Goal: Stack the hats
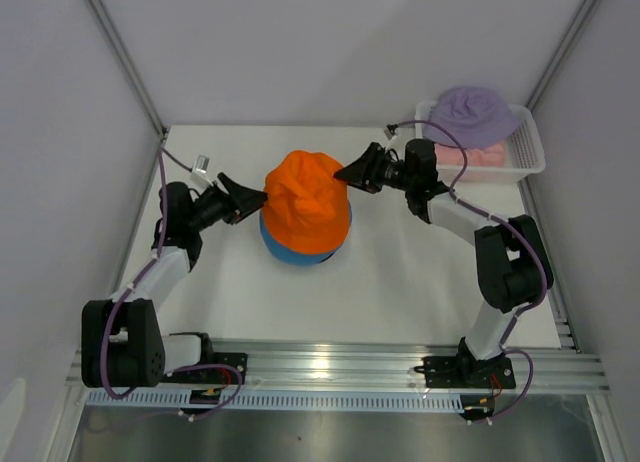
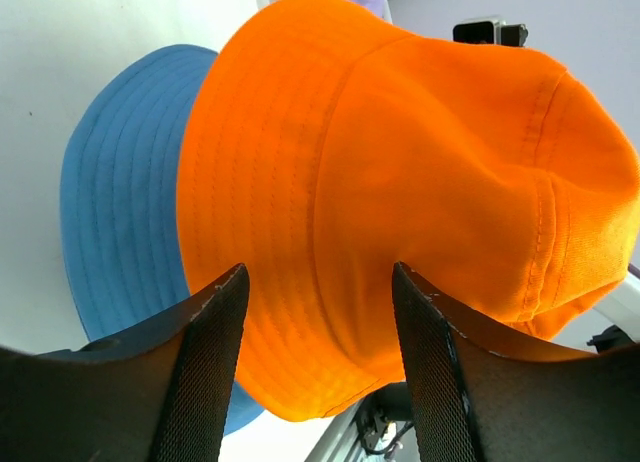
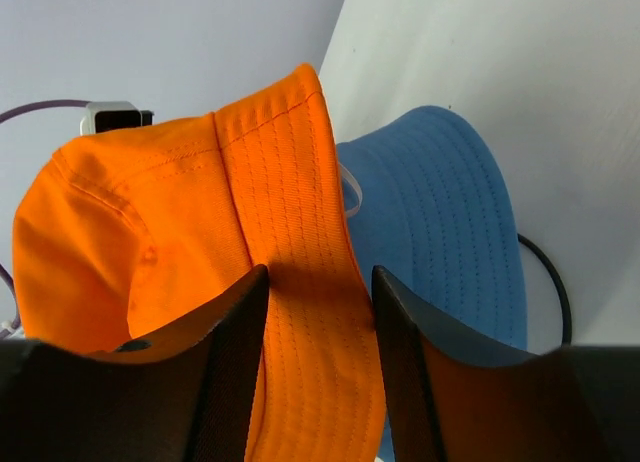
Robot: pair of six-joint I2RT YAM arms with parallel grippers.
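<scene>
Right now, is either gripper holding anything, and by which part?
Nothing looks clamped. The left gripper and right gripper straddle the brim of the orange hat from opposite sides, jaws apart; it rests on the blue hat.

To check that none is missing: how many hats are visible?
4. The orange hat sits on the blue hat in the middle; the lavender hat lies on the pink hat in the white basket. Others may hide below.

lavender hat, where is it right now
In the top view, the lavender hat sits at the far right, atop the pink hat inside the white mesh basket.
</scene>
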